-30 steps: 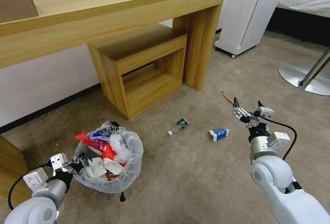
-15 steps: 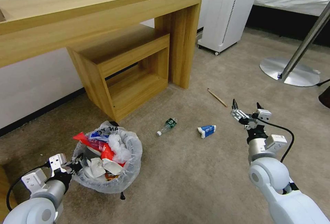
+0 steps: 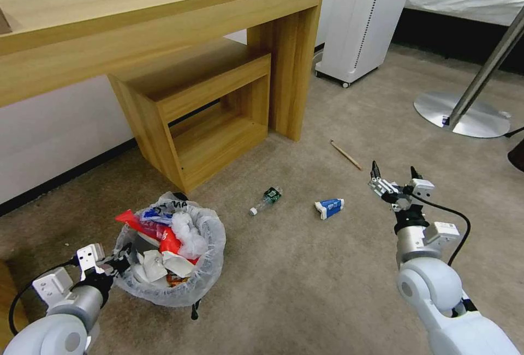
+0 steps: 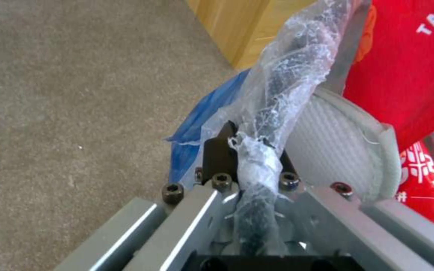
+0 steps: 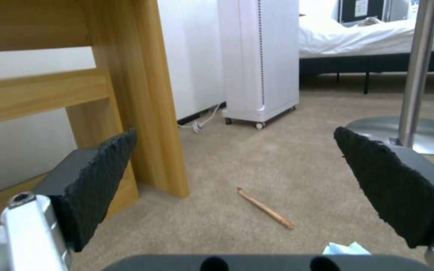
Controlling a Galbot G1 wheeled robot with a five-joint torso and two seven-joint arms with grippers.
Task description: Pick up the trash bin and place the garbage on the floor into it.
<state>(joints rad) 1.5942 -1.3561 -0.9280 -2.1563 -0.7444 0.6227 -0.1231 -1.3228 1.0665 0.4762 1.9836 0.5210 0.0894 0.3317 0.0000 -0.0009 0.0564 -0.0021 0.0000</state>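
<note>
The trash bin (image 3: 210, 268), a small round bin lined with a crinkly white plastic bag, is at the lower left. It is heaped with garbage: a red plastic bag (image 3: 164, 235), white slippers and wrappers. My left gripper (image 3: 117, 261) is shut on its left rim. The left wrist view shows that gripper (image 4: 254, 154) pinching the bag-wrapped rim, with the red bag (image 4: 418, 75), a white slipper (image 4: 337, 150) and a blue plastic wrapper beside it. On the beige floor (image 3: 305, 278) lie a green-labelled bottle (image 3: 266, 200), a blue-white carton (image 3: 329, 207) and a wooden stick (image 3: 345, 154) (image 5: 265, 208). My right gripper (image 3: 394, 179) (image 5: 234, 135) hovers open just right of the carton.
A long wooden desk (image 3: 164, 11) with a low wooden shelf unit (image 3: 202, 120) under it stands behind the bin. A white wheeled appliance (image 3: 365, 17) and a round metal table base (image 3: 464, 118) with its pole stand at the back right. Open carpet lies between the bin and the right arm.
The whole head view has shifted, so the camera has turned to the right. Relative to the robot both arms keep their poses; the left gripper still holds the bin rim and the right stays open.
</note>
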